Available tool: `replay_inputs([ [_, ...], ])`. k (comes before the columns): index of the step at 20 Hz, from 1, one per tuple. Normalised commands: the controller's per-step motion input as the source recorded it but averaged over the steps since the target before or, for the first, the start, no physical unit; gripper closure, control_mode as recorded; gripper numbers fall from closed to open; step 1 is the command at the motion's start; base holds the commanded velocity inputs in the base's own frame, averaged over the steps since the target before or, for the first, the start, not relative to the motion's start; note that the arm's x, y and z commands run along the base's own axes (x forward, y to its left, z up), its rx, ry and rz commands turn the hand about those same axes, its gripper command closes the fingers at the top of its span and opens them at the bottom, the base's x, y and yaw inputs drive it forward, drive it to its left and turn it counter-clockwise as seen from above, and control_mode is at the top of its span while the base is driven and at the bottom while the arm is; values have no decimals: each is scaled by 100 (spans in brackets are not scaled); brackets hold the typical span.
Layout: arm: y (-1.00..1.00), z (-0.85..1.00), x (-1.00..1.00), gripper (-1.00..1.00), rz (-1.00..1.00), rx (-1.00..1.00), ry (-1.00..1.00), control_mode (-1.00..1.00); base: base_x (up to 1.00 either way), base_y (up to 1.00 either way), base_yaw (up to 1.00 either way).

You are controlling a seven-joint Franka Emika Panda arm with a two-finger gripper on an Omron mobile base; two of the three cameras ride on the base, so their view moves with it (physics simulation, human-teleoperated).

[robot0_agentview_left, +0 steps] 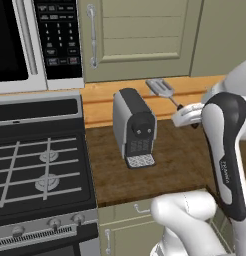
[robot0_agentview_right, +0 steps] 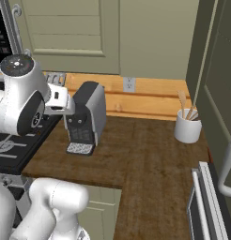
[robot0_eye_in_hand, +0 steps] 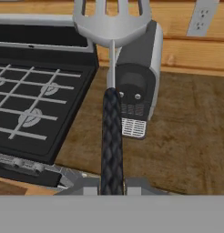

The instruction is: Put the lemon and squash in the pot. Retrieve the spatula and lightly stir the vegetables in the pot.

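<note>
One step looks done: the two-finger gripper point(robot0_eye_in_hand: 112, 184) is clamped on the slim grey slotted-head spatula point(robot0_eye_in_hand: 111, 27), dark handle held above the wooden counter point(robot0_eye_in_hand: 186, 136), with stirring not yet done

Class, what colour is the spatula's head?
Grey; the slotted spatula head shows best in the hand view.

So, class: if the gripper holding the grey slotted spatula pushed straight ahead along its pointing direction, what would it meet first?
Probably the grey and black coffee machine: in the hand view it sits just beyond the gripper and the spatula, though depth is unclear.
</note>
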Motion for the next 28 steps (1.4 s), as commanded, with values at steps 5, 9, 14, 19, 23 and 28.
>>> replay_inputs([
  [5, 0, 0, 0, 100, 0, 0, 0, -100, 0, 0, 0],
  [9, 0, 0, 0, 100, 0, 0, 0, -100, 0, 0, 0],
  [14, 0, 0, 0, 100, 0, 0, 0, -100, 0, 0, 0],
  [19, 8, -7, 0, 100, 0, 0, 0, 100, -10, 16, 0],
  [23, 0, 0, 0, 100, 0, 0, 0, 100, -62, 38, 0],
  [28, 0, 0, 0, 100, 0, 0, 0, 100, -67, 41, -1],
])
